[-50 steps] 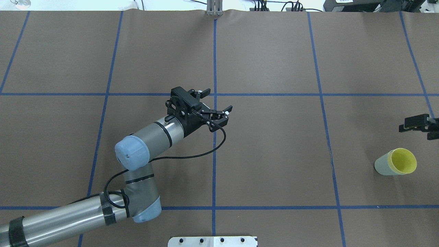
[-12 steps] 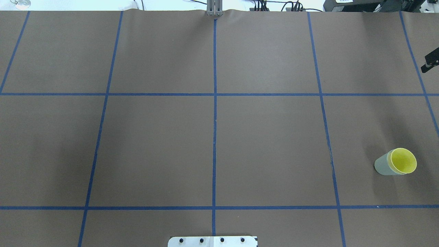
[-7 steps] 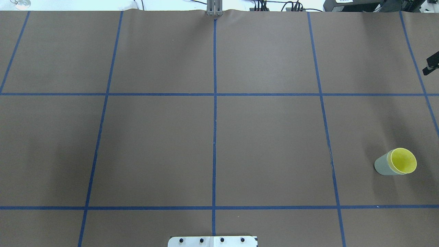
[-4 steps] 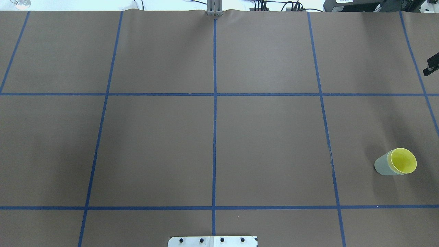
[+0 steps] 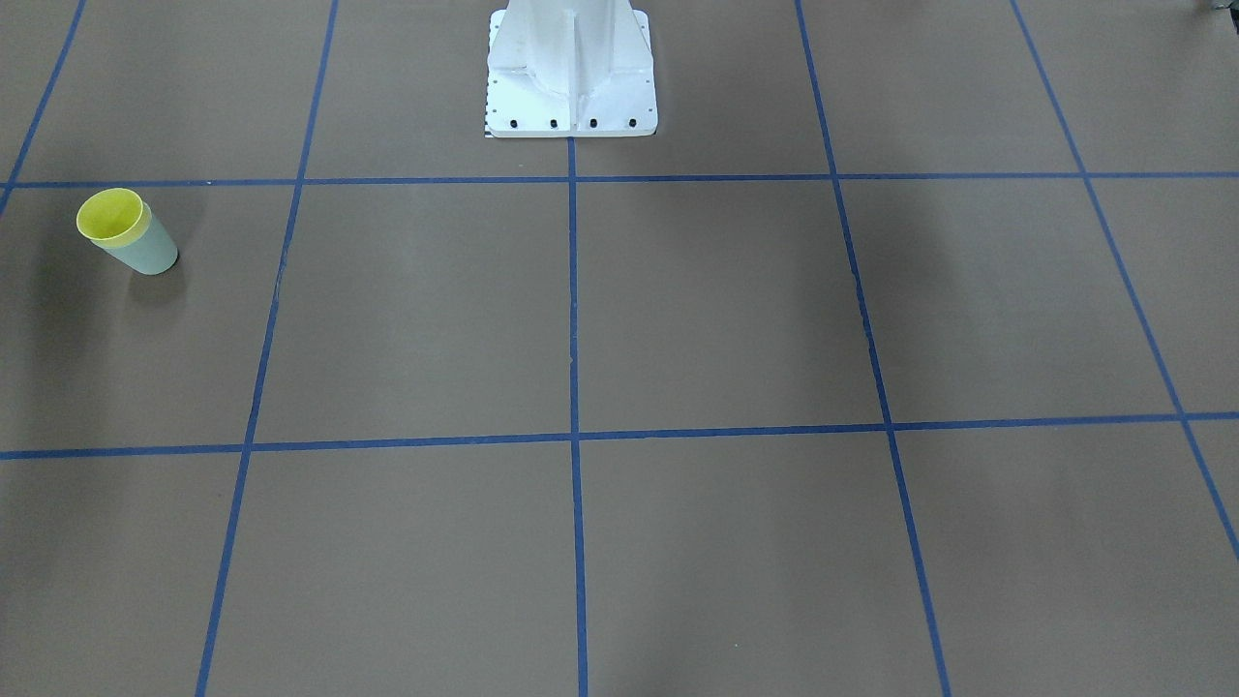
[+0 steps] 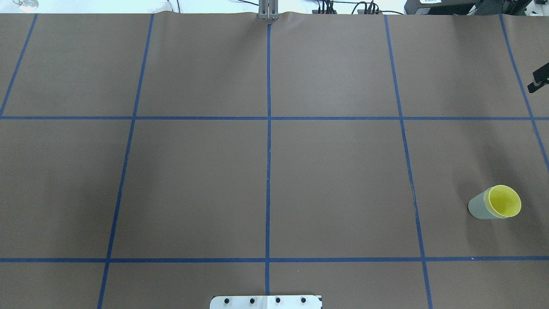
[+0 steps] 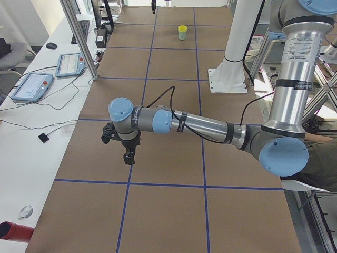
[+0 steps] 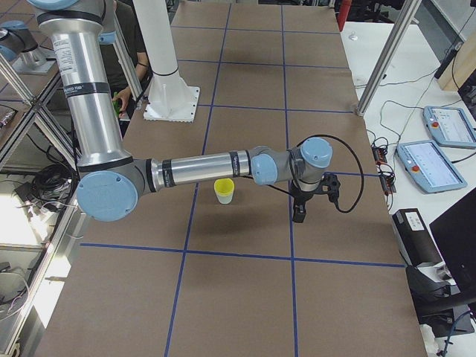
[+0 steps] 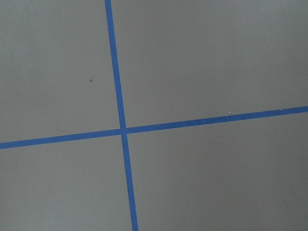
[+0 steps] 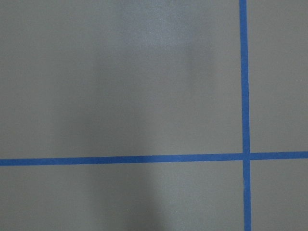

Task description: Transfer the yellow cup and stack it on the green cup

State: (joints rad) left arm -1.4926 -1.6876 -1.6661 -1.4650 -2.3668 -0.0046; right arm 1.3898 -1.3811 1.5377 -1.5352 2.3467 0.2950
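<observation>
The yellow cup [image 6: 505, 201] sits nested inside the green cup [image 6: 477, 208], upright on the brown table at the right of the overhead view. The pair also shows at the left of the front-facing view, the yellow cup [image 5: 109, 215] inside the green cup [image 5: 150, 254]. My left gripper [image 7: 128, 157] shows only in the exterior left view, low over the table and far from the cups; I cannot tell whether it is open. My right gripper [image 8: 298, 216] hangs beside the cups, apart from them. Only a black sliver [image 6: 539, 80] shows overhead; its state is unclear.
The white robot base plate [image 5: 571, 106] stands at the table's near-robot edge, also in the overhead view [image 6: 266, 301]. Blue tape lines grid the brown table. Tablets [image 7: 31, 87] and cables lie on the side bench, with an aluminium post [image 8: 387, 59].
Since 6.9 s ago my left arm has left the overhead view and my right gripper has drawn away from the cups to the far right edge. Over the last second nothing visibly moves.
</observation>
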